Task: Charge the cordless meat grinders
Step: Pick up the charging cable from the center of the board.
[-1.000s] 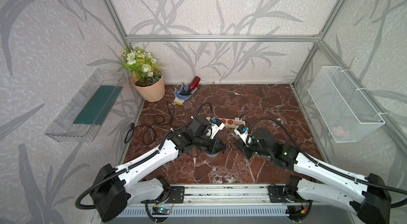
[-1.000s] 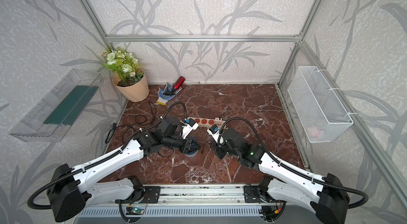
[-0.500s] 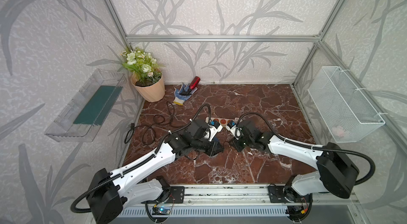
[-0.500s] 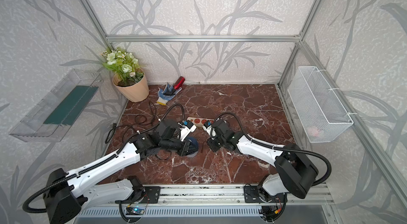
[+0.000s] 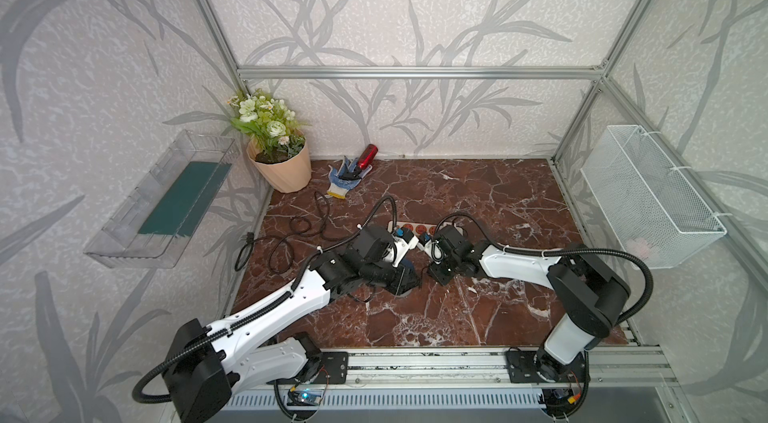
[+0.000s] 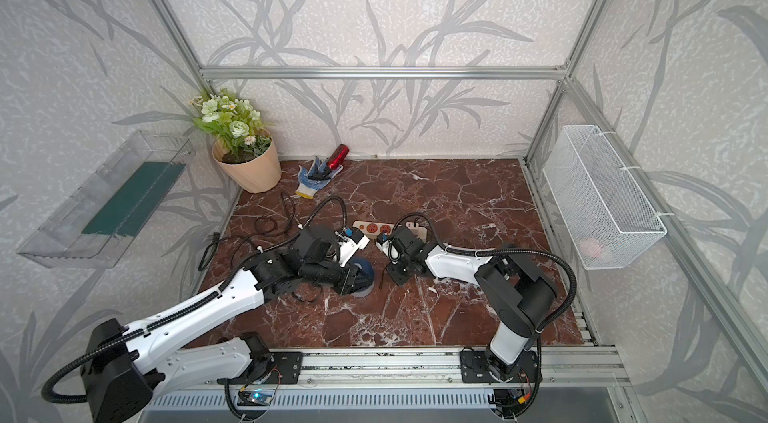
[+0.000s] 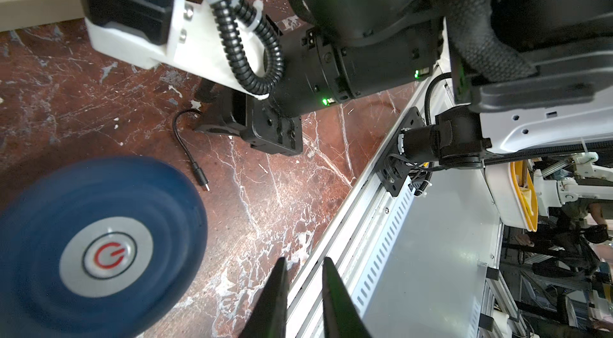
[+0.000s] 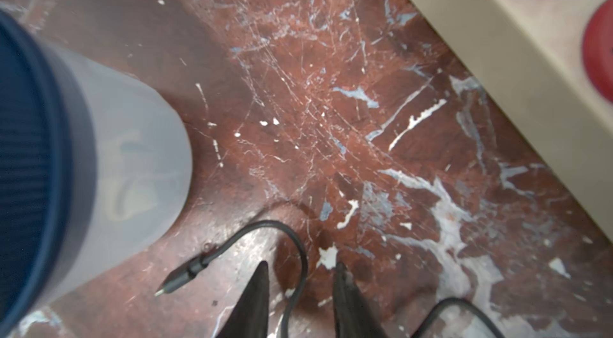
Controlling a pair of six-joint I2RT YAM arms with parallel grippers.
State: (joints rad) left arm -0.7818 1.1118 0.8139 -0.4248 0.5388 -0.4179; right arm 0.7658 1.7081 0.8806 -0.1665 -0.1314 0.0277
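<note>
The meat grinder (image 7: 99, 246) is standing on the counter (image 8: 331, 120), the cable plug (image 8: 180, 276) lying beside it. The right end effector (image 8: 302, 265), narrowly parted, is straddling the cable (image 8: 300, 253), likely needing to pinch it next. The left end effector (image 7: 304, 259), narrowly parted, is holding nothing.

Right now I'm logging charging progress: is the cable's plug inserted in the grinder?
No: in the right wrist view the plug lies loose on the tabletop, apart from the grinder.
</note>
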